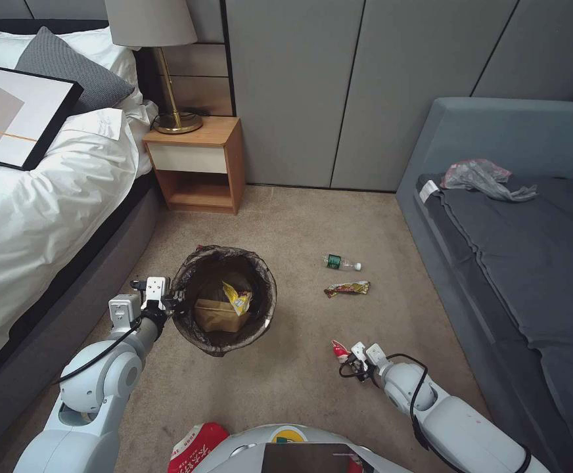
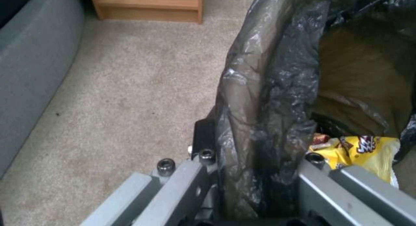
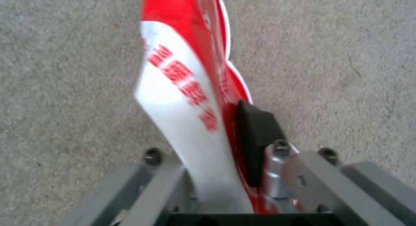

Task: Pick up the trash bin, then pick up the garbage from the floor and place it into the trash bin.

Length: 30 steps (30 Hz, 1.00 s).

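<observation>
The trash bin (image 1: 224,299), lined with a dark bag, is gripped at its near-left rim by my left gripper (image 1: 176,303). In the left wrist view the fingers clamp the bag-covered rim (image 2: 264,115). Inside lie a tan paper bag (image 1: 219,315) and a yellow wrapper (image 1: 238,297) (image 2: 368,151). My right gripper (image 1: 351,355) is closing on a red-and-white snack bag (image 1: 340,349) (image 3: 190,83) just above the carpet, right of the bin. A clear bottle with a green label (image 1: 341,263) and a long wrapper (image 1: 347,288) lie on the floor farther off.
A bed (image 1: 30,217) runs along the left and a grey sofa (image 1: 516,263) along the right. A wooden nightstand (image 1: 198,164) with a lamp stands at the back. Another red-and-white bag (image 1: 194,448) lies by my base. Open carpet lies between.
</observation>
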{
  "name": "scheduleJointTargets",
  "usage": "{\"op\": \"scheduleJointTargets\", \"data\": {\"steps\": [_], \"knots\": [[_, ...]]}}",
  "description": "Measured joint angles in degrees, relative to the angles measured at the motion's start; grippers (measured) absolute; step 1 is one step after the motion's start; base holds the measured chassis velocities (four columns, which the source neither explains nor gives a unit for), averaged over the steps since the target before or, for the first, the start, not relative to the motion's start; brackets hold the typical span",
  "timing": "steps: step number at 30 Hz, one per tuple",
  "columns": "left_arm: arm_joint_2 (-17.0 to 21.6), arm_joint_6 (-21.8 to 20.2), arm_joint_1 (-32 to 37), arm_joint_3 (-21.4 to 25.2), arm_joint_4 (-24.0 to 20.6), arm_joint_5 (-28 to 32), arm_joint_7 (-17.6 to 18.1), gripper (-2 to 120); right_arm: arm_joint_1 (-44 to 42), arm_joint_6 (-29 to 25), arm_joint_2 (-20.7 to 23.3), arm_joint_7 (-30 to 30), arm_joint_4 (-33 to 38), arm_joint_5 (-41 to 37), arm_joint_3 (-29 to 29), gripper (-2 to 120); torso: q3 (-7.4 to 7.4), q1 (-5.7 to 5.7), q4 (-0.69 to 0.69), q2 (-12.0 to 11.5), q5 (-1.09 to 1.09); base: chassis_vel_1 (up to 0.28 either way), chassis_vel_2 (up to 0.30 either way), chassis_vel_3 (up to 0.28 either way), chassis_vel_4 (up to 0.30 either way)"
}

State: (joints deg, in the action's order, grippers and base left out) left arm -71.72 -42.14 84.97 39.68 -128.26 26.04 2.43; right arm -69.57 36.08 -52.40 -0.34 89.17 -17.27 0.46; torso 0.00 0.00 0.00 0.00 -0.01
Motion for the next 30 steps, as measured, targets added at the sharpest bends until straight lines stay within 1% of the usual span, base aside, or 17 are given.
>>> {"op": "scheduleJointTargets", "data": {"steps": [1, 2, 3, 9, 11, 13, 15, 17, 19, 21, 23, 24, 25, 26, 27, 29, 30], "knots": [[0.0, 0.0, 0.0, 0.0, 0.0, 0.0, 0.0, 0, -0.2, -0.1, 0.0, -0.1, 0.1, 0.1, 0.3, 5, 0.0, 0.0, 0.0, 0.0, 0.0, 0.0, 0.0, 0.0, 0.0], [0.0, 0.0, 0.0, 0.0, 0.0, 0.0, 0.0, 0, -0.2, -0.1, 0.0, -0.1, 0.1, 0.1, 0.3, 5, 0.0, 0.0, 0.0, 0.0, 0.0, 0.0, 0.0, 0.0, 0.0], [0.0, 0.0, 0.0, 0.0, 0.0, 0.0, 0.0, 0, -0.3, -0.1, 0.0, -0.1, 0.3, 0.1, 0.6, 0, 0.0, 0.0, 0.0, 0.0, 0.0, 0.0, 0.0, 0.0, 0.0], [-0.2, 0.0, 0.0, 0.0, -0.2, 0.0, 0.1, 0, -0.6, -0.1, -0.1, -0.2, 2.1, -1.0, 2.5, 0, 0.0, 0.0, -0.01, 0.0, 0.02, 0.0, 0.0, 0.0, 0.0], [-0.1, 0.0, 0.0, 0.0, -0.5, 0.0, 0.1, 0, -0.8, 0.3, 0.2, 0.2, 5.3, -4.3, 4.5, 0, 0.01, 0.0, 0.0, 0.0, 0.03, 0.0, 0.0, 0.0, 0.0], [-0.1, 0.0, 0.0, 0.0, -0.5, 0.0, 0.1, 0, -0.9, 0.5, 0.5, 0.4, 6.5, -5.3, 5.1, 0, 0.01, 0.0, 0.0, 0.0, 0.02, 0.0, 0.0, 0.0, 0.0], [0.1, 0.0, 0.0, 0.0, -0.5, 0.0, 0.0, 0, -0.3, 1.2, 1.3, 1.1, 10.5, -8.2, 7.1, 0, 0.0, 0.0, -0.01, 0.0, 0.01, 0.0, 0.0, 0.0, 0.0], [0.2, 0.0, 0.0, 0.0, -0.5, 0.0, -0.1, 0, 0.1, 1.6, 1.7, 1.5, 11.7, -9.4, 7.5, 0, 0.01, 0.0, -0.01, 0.0, 0.02, 0.0, 0.0, 0.0, 0.0], [0.1, 0.0, 0.0, -0.2, -0.5, -0.2, -0.2, 0, 2.2, 3.0, 3.3, 3.0, 16.6, -14.7, 9.4, 0, 0.01, 0.0, 0.01, 0.0, 0.01, 0.0, 0.0, 0.0, 0.0], [0.1, 0.0, 0.0, -0.3, -0.4, -0.2, -0.2, 0, 2.7, 3.4, 3.8, 3.4, 17.8, -16.2, 9.9, 0, 0.01, 0.0, 0.01, 0.0, 0.01, 0.0, 0.0, 0.0, 0.0], [-0.1, 0.0, 0.0, -0.5, -0.2, -0.4, -0.3, 0, 5.1, 3.8, 6.1, 5.3, 23.9, -24.8, 11.5, 0, 0.01, 0.0, -0.01, 0.0, 0.01, 0.0, 0.0, 0.0, 0.0], [-0.1, 0.0, 0.0, -0.7, 0.0, -0.5, -0.3, 0, 6.2, 2.5, 7.5, 6.0, 26.5, -28.6, 11.7, 0, 0.0, 0.0, 0.0, 0.0, 0.01, 0.0, 0.0, 0.0, 0.0], [-0.1, 0.0, 0.0, -0.7, 0.0, -0.5, -0.3, 0, 6.2, 2.5, 7.5, 6.0, 26.5, -28.6, 11.7, 0, 0.0, 0.0, 0.0, 0.0, 0.01, 0.0, 0.0, 0.0, 0.0], [-0.1, 0.0, 0.1, -0.8, 0.2, -0.6, -0.4, 0, 7.4, 0.4, 9.3, 6.4, 29.1, -32.0, 11.7, 0, 0.0, 0.0, 0.0, 0.0, 0.02, 0.0, 0.0, 0.0, 0.0], [-0.3, 0.0, 0.1, -1.1, 0.4, -0.8, -0.4, 0, 9.1, -3.4, 12.3, 6.3, 32.1, -35.1, 11.3, 0, 0.0, 0.0, 0.01, 0.0, 0.0, 0.0, 0.0, 0.0, 0.0], [-0.6, 0.0, 0.0, -1.4, 0.8, -1.2, -0.5, 0, 12.1, -7.1, 16.7, 4.1, 36.0, -37.5, 10.5, 0, 0.0, 0.0, 0.0, 0.0, 0.0, 0.0, 0.0, 0.0, 0.0], [-0.6, 0.0, 0.0, -1.4, 0.8, -1.2, -0.5, 0, 12.1, -7.1, 16.7, 4.1, 36.0, -37.5, 10.5, 0, 0.0, 0.0, 0.0, 0.0, 0.0, 0.0, 0.0, 0.0, 0.0]]}}
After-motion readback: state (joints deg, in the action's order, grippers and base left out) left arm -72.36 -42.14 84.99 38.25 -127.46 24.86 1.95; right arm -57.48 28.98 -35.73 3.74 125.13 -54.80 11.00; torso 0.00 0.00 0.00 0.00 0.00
